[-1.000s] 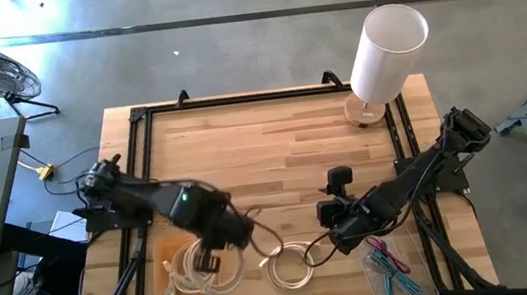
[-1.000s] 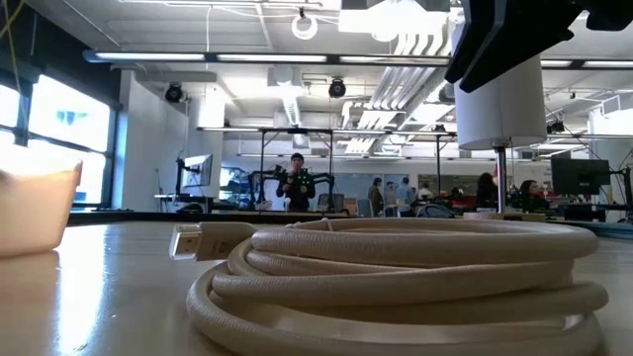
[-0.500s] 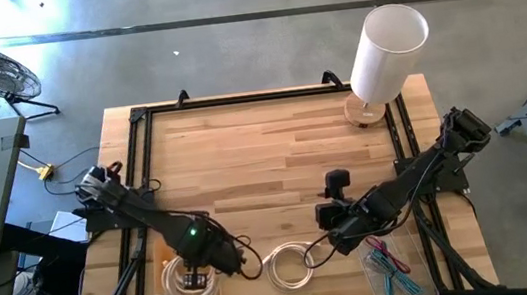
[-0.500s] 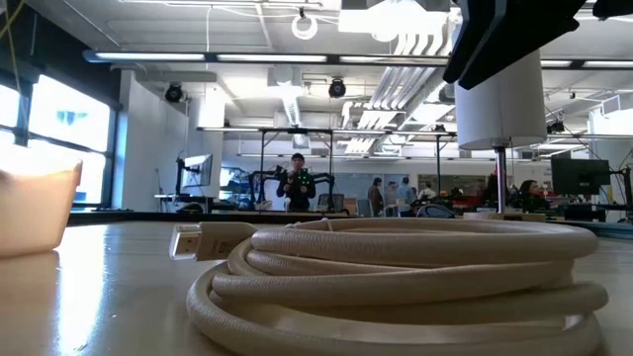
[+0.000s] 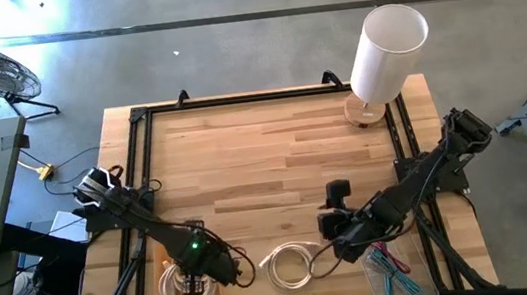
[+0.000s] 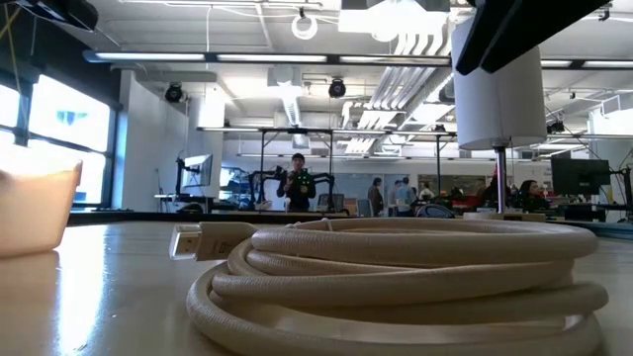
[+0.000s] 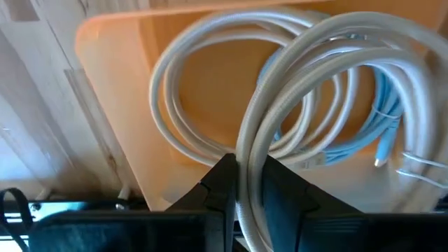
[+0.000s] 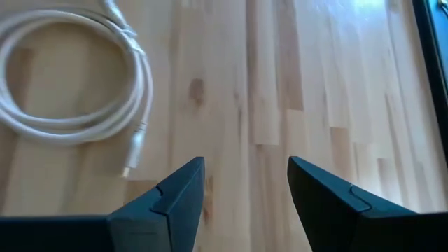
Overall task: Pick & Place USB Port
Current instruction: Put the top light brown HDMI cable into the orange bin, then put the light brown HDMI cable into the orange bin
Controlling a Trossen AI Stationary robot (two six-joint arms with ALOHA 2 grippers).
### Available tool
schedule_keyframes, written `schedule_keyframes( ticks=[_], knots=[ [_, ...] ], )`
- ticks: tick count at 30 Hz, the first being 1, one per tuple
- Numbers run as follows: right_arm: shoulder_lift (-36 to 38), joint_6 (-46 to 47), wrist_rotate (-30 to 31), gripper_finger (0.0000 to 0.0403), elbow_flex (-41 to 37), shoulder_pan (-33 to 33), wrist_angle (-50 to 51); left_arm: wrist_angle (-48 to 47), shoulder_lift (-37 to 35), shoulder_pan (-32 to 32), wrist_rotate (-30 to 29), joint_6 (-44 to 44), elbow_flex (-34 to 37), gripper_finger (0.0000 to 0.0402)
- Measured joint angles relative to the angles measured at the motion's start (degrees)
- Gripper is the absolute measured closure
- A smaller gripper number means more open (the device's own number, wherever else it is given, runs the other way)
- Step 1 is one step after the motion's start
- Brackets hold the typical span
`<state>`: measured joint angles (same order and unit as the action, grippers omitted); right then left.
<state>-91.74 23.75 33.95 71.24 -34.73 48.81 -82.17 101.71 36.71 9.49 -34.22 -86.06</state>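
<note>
Pale butcher-block wooden desk (image 5: 265, 157), framed by black rails, carrying everything in reach of both arms. At the far right corner, a tall white cylindrical lamp (image 5: 385, 47) on a round wooden base, well apart from the work. At the near left edge, a translucent orange plastic tray (image 5: 161, 271), apparently the drop-off bin, already holding coiled white and light-blue cables. At the near right edge, a clear plastic tray (image 5: 407, 251) with pink and teal cables inside, likely kept sorted apart from the others.

Between the two trays, lying loose on the bare wood: a coiled cream-white USB cable (image 5: 291, 265), plug end free beside the coil, seemingly waiting its turn.

Left claw (image 7: 246, 187) low over the orange tray, fingers pressed nearly together on a strand of a white cable (image 7: 294, 91), the loop hanging inside the tray; probably at the point of setting it down.

Right claw (image 8: 245, 185) hovering near the loose coil, fingers spread wide, gripping nothing, touching nothing.
</note>
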Motion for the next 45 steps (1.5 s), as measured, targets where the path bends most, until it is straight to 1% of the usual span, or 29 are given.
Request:
schedule_keyframes(
  ticks=[1,5,9,12,16,18,21,25,30,35,40,45],
  knots=[
    [0.0,0.0,0.0,0.0206,0.0,-0.4,-0.5,0.0,0.0,0.4,-0.2,-0.1,0.0,0.0345],
    [0.0,-0.7,0.2,0.0205,0.0,-1.9,-2.2,-0.5,0.0,2.2,-4.1,0.5,0.0,0.0334],
    [0.0,-0.8,0.2,0.0205,0.0,-2.7,-3.8,-0.5,0.0,3.4,-5.3,-0.6,0.0,0.0315],
    [0.0,-0.7,0.0,0.0206,0.0,-3.2,-4.4,-0.4,0.0,4.1,-5.6,-0.8,0.0,0.0293],
    [0.0,-0.7,-0.7,0.0206,0.0,-3.4,-5.5,-0.7,-0.5,4.4,-6.5,-0.8,-0.3,0.0252],
    [0.0,-0.7,-2.7,0.0206,0.0,-3.3,-6.4,-1.5,-0.8,4.4,-7.9,-0.7,-0.9,0.023],
    [0.0,-0.8,-7.6,0.0206,0.0,-3.1,-8.1,-4.0,-1.4,4.2,-11.1,-0.3,-3.1,0.02],
    [0.0,-1.2,-13.9,0.0206,0.0,-2.2,-9.8,-7.9,-1.6,4.2,-15.5,0.6,-7.1,0.0171],
    [0.0,-0.7,-21.0,0.0206,0.0,0.0,-10.7,-7.9,-2.3,4.9,-22.5,3.3,-11.3,0.0157],
    [-0.3,-0.6,-30.7,0.0205,-0.1,4.6,-15.3,-7.9,-3.8,5.7,-29.0,3.6,-13.0,0.0156],
    [-3.8,-1.6,-32.5,0.0206,0.0,7.7,-17.3,-7.8,-5.6,7.1,-35.1,2.3,-13.0,0.0155],
    [-8.7,-3.0,-32.8,0.0206,0.0,9.4,-18.3,-7.8,-5.6,9.0,-37.0,2.3,-13.0,0.0155]
  ],
)
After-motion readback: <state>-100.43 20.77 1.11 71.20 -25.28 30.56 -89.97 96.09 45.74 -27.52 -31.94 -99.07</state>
